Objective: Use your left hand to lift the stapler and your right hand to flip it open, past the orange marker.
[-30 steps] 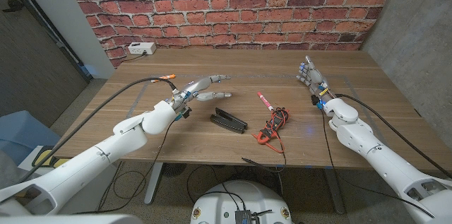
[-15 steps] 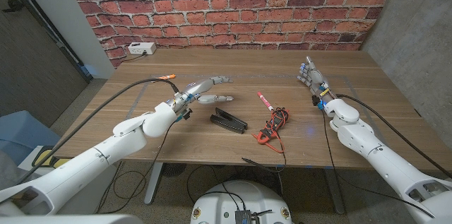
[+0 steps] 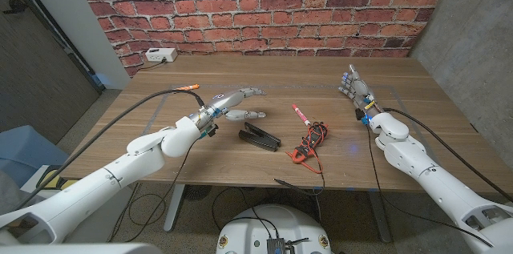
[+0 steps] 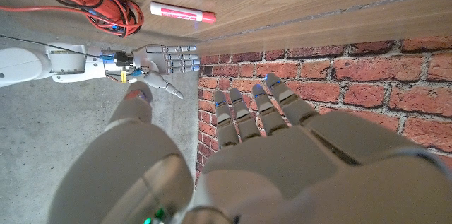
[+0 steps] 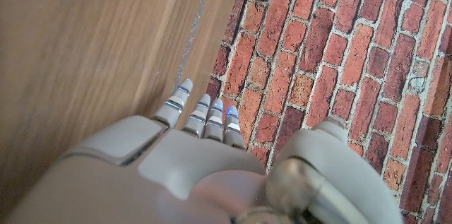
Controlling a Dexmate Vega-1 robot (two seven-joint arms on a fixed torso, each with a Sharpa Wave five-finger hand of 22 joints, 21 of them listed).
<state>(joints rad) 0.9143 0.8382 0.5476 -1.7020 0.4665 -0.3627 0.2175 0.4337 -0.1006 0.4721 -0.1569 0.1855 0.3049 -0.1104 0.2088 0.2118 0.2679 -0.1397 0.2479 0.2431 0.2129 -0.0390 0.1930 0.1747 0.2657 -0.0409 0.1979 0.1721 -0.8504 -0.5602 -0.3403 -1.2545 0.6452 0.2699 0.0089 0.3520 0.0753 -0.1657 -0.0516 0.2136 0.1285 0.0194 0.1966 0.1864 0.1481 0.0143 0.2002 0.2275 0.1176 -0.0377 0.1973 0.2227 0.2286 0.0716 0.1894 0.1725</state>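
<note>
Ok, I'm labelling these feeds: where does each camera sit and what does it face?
Head view: on the robot's head, looking down the table at the stapler, marker, both arms.
Left wrist view: behind the left hand, facing the brick wall; it shares the marker and right hand with the head view.
Right wrist view: behind the right hand, facing table and wall.

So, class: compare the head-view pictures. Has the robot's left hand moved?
Yes. The left hand has drifted slightly toward the stapler and red marker, both of which lie unmoved.
</note>
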